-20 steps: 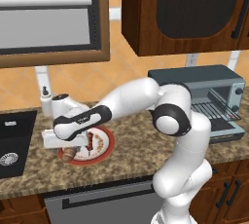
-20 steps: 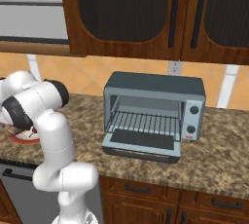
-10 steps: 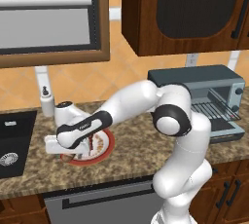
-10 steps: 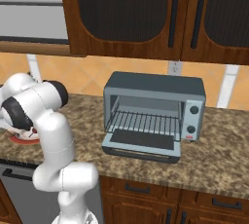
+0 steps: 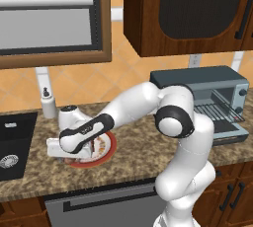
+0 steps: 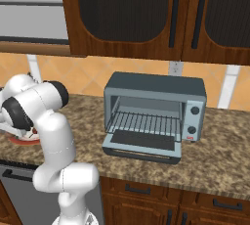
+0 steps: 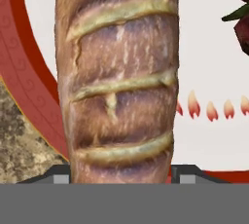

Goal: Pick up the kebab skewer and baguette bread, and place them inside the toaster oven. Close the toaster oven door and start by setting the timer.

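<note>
At the left end of the worktop (image 5: 133, 162) a black sink (image 5: 12, 144) is set into the stone, and a small white bottle (image 5: 48, 103) stands at the back edge near it. Just right of the sink, near the front edge, lies a red-rimmed white plate (image 5: 107, 148). The gripper (image 5: 74, 158) is down on this plate, the white arm (image 5: 143, 107) reaching over to it from the right.

In the hand view the baguette bread (image 7: 119, 79) lies on the plate's white middle, running away from the camera, its scored golden crust between the two fingertips (image 7: 58, 177), one on each side of its near end. The jaws stand partly apart about the loaf's width; whether they press on it I cannot tell. To the right of the loaf on the same plate, apart from it, shows a dark red chunk of the kebab skewer (image 7: 243, 16), cut off by the picture's edge.

Well apart, toward the right end of the worktop by the back wall, stands the toaster oven (image 6: 155, 111). The toaster oven door (image 6: 141, 143) hangs down open toward the front edge, baring the wire rack (image 6: 144, 121). Its knobs (image 6: 195, 111) sit on its right side.
</note>
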{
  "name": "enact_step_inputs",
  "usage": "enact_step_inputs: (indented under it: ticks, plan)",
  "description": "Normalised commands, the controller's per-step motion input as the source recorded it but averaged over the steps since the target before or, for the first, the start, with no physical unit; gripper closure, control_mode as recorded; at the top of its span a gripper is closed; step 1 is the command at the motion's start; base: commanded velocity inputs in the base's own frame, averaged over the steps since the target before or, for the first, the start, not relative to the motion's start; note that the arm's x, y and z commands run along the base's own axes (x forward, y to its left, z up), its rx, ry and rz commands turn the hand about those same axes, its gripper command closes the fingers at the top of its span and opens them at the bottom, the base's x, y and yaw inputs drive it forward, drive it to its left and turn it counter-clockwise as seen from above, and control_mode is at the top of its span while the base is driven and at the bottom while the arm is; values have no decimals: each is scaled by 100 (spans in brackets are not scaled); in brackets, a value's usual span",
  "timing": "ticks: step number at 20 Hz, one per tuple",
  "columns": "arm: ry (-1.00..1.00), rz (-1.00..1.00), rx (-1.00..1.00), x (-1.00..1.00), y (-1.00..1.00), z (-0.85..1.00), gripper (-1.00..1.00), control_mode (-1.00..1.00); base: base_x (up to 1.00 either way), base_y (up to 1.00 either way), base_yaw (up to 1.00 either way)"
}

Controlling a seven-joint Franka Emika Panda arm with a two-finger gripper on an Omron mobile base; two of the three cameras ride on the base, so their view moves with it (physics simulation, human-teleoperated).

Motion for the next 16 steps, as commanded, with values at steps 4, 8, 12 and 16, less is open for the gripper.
enact_step_inputs:
  ticks: [4,8,12,16]
  plan:
    - [0,-1,2,0,-12,-8,100,-100,0,0,0]
    - [-1,0,11,-19,-53,77,100,-100,0,0,0]
    - [-13,5,8,-96,-94,97,100,-100,0,0,0]
    - [-1,1,0,-77,-100,62,100,-100,0,0,0]
